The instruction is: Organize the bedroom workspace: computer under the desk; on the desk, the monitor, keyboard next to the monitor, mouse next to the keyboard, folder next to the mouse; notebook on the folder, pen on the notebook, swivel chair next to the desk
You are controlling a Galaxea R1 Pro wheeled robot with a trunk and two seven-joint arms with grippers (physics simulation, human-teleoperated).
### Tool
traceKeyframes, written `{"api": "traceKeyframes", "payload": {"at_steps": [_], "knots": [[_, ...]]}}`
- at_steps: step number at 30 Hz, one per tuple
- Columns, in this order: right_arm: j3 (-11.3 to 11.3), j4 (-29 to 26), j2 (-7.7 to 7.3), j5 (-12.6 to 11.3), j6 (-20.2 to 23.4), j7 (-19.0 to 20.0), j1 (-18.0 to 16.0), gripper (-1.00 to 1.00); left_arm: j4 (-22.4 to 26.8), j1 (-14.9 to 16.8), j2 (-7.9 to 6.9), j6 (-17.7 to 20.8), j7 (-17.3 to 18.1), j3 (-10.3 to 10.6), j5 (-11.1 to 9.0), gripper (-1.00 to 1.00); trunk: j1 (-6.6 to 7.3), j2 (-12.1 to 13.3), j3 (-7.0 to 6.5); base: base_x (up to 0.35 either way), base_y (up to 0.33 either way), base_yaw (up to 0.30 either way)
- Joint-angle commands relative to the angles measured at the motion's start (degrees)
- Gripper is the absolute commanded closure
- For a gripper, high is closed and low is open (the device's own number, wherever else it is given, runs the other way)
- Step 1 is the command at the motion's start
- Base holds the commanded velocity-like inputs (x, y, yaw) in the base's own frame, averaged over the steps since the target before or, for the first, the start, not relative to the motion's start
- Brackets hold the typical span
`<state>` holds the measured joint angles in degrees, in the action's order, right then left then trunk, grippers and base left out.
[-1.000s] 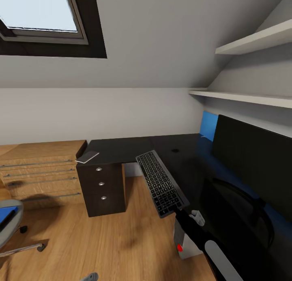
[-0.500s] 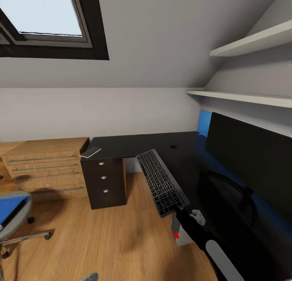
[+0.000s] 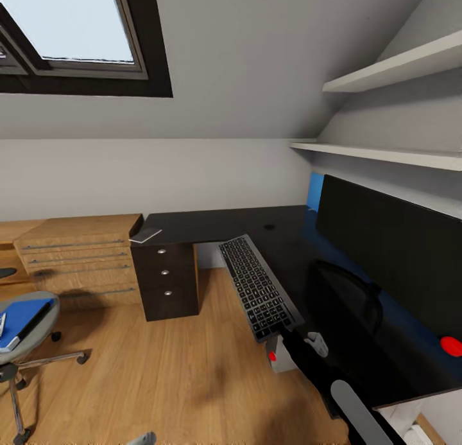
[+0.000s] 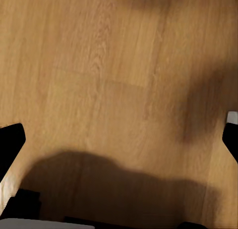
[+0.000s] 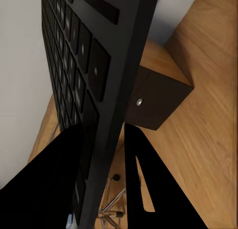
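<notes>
The right gripper is closed on the near end of the flat black keyboard, holding it tilted over the edge of the big black-topped desk. The left gripper hangs open over the wooden floor, holding nothing. To do this well, I think the arm should level the keyboard, then set it flat just in front of the wide black monitor, further back.

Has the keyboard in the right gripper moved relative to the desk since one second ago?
Cannot tell. The keyboard stays near the same spot in the head view, while the desk and drawer pedestal drift together, so the camera itself has moved.
</notes>
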<state>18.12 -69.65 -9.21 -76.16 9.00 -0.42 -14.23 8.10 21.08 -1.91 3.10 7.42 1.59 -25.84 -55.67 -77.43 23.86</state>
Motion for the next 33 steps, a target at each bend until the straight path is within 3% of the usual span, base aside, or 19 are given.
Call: {"api": "traceKeyframes", "payload": {"at_steps": [1,11,19,24,33], "knots": [[0.1,0.0,-0.13,-0.5,0.1,0.0,0.0,1.00,0.1,0.0,-0.03,0.3,0.1,0.2,-0.5,-1.00,0.02,0.0,0.06,-0.129,-0.059,0.000],[0.0,0.1,-0.49,-1.0,0.0,0.0,0.0,1.00,0.1,0.0,-0.03,0.3,0.1,0.2,-0.5,-1.00,0.02,0.0,0.06,-0.039,-0.014,0.000],[-0.3,0.5,-2.26,-1.1,-0.3,0.1,0.0,1.00,0.1,0.0,-0.03,0.3,0.1,0.2,-0.5,-1.00,0.02,0.0,0.06,-0.001,-0.011,0.000],[-3.4,0.9,-3.41,-1.2,-0.1,0.0,-0.1,1.00,0.0,0.0,-0.03,0.3,0.1,0.2,-0.5,-1.00,0.02,0.0,0.06,0.000,-0.208,0.000],[-4.7,1.6,-3.69,-1.2,0.0,0.0,-0.1,1.00,-0.1,0.0,-0.03,0.3,0.1,0.2,-0.5,-1.00,0.02,0.0,0.06,0.000,-0.251,0.000]]}}
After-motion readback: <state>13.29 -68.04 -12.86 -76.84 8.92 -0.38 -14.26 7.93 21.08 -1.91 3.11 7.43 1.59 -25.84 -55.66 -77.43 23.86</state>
